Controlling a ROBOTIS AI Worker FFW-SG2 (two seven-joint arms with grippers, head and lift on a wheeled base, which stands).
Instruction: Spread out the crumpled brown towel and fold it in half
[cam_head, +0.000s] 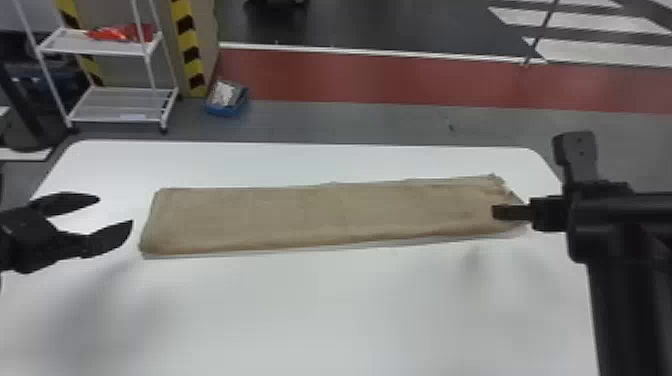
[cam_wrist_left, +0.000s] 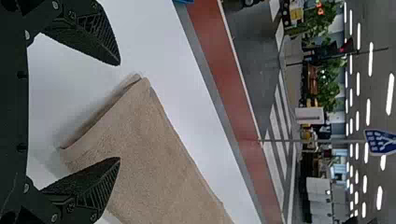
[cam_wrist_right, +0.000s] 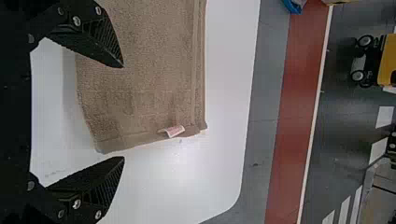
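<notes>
- Right arm (cam_head: 625, 310): nearest the camera in head view, at 4 o'clock.
- Right gripper (cam_head: 535, 174): 3 o'clock, at the towel's right end. Jaws wide apart, nothing held. In right wrist view one finger overlaps the cloth and the other is past its end, over bare table. Contact with cloth: cannot tell.
- Left gripper (cam_head: 116, 211): 9 o'clock, just beside the towel's left end in head view. Jaws wide apart, nothing held. Left wrist view has the end corner between the fingers, one of them overlapping the cloth.
- Brown towel (cam_head: 320, 215): middle of table, a long flat folded strip running 9 to 3 o'clock. Left end fairly neat; right end uneven, with layers showing. Paler under-layer sticks out along the 6 o'clock side.
- Small white label (cam_wrist_right: 173, 131): on the towel's right end edge, right wrist view.
- White table (cam_head: 325, 310): under the towel, rounded far corners at 10 and 2 o'clock.
- White shelf rack (cam_head: 120, 105): on the floor at 10 o'clock, red stuff (cam_head: 120, 33) on its upper shelf.
- Blue bin (cam_head: 226, 107): on the floor between 10 and 11 o'clock, beside a yellow-black striped edge (cam_head: 189, 55).
- Red floor strip (cam_head: 375, 77): beyond the table, 11 round to 2 o'clock.
</notes>
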